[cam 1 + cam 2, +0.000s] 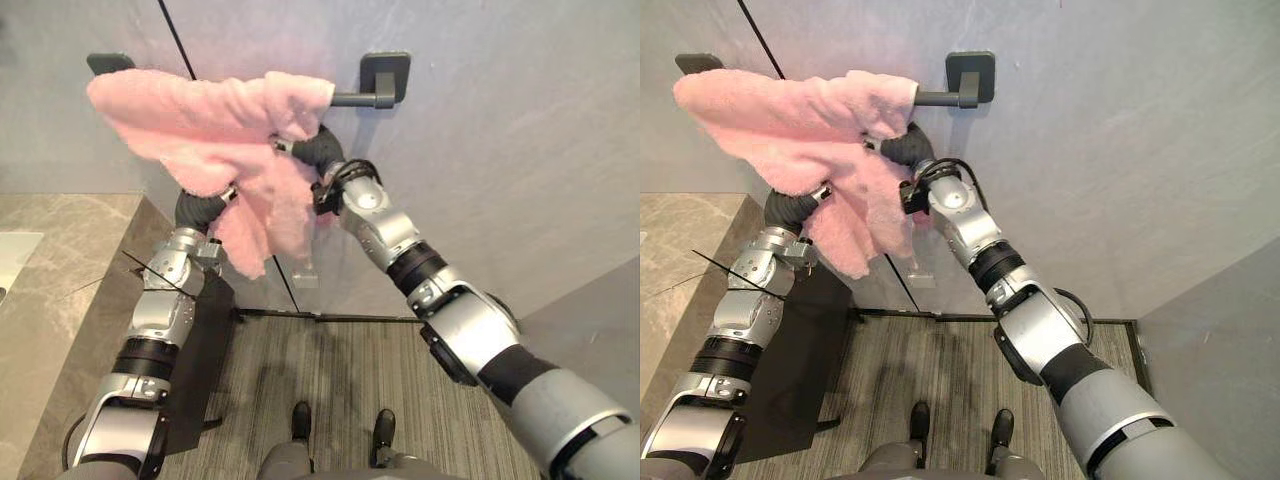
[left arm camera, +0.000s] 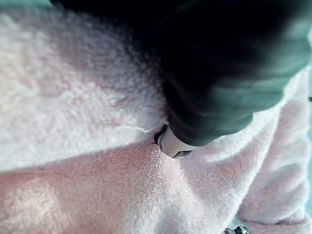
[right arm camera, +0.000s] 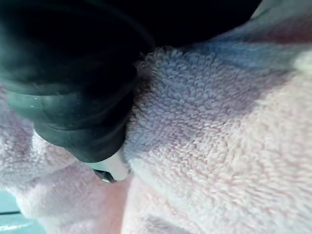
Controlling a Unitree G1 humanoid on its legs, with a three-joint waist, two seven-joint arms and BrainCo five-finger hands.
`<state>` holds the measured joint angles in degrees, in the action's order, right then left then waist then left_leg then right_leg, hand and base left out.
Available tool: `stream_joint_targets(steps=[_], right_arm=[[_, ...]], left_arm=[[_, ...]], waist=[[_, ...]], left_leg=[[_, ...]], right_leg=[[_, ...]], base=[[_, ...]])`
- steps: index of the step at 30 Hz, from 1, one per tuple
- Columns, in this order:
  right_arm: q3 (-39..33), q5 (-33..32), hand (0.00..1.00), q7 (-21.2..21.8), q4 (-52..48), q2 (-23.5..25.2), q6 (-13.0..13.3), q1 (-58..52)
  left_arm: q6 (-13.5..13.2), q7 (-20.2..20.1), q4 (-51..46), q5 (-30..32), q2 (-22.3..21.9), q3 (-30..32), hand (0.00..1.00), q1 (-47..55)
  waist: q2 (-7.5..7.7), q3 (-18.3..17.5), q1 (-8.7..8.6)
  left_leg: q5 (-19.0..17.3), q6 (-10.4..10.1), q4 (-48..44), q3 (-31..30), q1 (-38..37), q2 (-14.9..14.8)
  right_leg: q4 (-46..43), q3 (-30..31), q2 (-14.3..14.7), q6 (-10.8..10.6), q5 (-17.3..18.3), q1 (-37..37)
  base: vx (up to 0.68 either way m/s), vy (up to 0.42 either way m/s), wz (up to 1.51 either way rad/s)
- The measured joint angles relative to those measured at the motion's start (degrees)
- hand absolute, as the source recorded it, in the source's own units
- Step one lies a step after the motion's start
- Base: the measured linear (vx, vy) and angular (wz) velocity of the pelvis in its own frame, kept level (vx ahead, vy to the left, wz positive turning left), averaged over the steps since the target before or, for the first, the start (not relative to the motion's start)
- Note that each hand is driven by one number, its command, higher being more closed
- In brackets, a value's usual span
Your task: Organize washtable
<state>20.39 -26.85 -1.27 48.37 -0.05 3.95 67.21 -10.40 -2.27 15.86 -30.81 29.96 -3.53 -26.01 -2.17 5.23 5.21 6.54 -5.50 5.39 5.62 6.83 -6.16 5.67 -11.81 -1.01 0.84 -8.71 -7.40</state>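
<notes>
Left eye view: pink towel (image 1: 200,120) covers rail (image 1: 356,98); counter (image 1: 50,300) left.

The pink towel (image 1: 200,130) hides most of the towel bar (image 1: 355,98) in the upper part of the frame, leaving bare a short stretch at its right end. The left hand (image 2: 219,83) and the right hand (image 3: 73,83) show metal fingertips against the towel beyond their dark covers. The frame's left edge cuts off the marble worktop (image 1: 60,300). A white patch (image 1: 15,255) there is too partial to identify.
</notes>
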Motion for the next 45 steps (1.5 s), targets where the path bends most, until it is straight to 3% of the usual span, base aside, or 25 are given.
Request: stream_joint_targets(steps=[9,14,23,29,45], right_arm=[[-2.57,0.37,1.0,0.42,-2.32,-2.98,-0.01,0.02],[-2.63,-0.68,1.0,0.63,-2.65,-3.21,-0.01,0.8],[-1.79,-0.56,1.0,1.63,-2.83,-3.21,-0.09,0.79],[-0.69,0.6,1.0,2.68,-2.45,-3.08,-0.73,0.73],[0.91,4.98,1.0,2.36,-2.45,-1.05,-0.64,0.77]], left_arm=[[-0.81,-0.18,-4.97,-0.14,1.96,2.54,1.0,2.51],[-0.85,-0.28,-5.06,-0.13,1.95,2.63,1.0,2.53],[-0.7,-1.33,-1.51,0.02,1.91,2.63,1.0,2.58],[-0.66,-1.39,1.02,0.13,1.85,3.11,1.0,2.52],[-0.73,-0.93,4.8,0.58,1.86,6.41,1.0,0.86]], waist=[[-0.05,0.21,0.03],[-0.01,1.52,-1.15],[0.19,1.74,-1.34],[1.1,2.54,-1.38],[1.14,2.52,-0.72]], left_leg=[[-0.16,-0.18,0.06,2.43,-0.5,-0.07],[-0.12,-0.17,0.32,2.65,-0.49,-0.1],[-0.02,-0.29,0.36,3.14,-0.46,-0.09],[0.18,-0.03,0.37,3.07,-0.4,-0.08],[0.27,0.05,0.35,1.47,0.39,-0.01]], right_leg=[[0.21,2.46,0.09,-0.2,-0.48,-0.88],[0.21,2.63,0.09,-0.3,-0.61,-1.04],[0.19,2.79,0.08,-0.41,-0.69,-1.3],[0.02,2.71,0.07,-0.43,-0.71,-1.29],[0.01,1.14,-0.04,-0.15,-0.85,-1.06]], base=[[-0.02,0.036,-0.14],[-0.01,0.017,-0.02],[0.0,0.016,-0.02],[0.01,0.022,0.0],[0.01,0.034,0.06]])
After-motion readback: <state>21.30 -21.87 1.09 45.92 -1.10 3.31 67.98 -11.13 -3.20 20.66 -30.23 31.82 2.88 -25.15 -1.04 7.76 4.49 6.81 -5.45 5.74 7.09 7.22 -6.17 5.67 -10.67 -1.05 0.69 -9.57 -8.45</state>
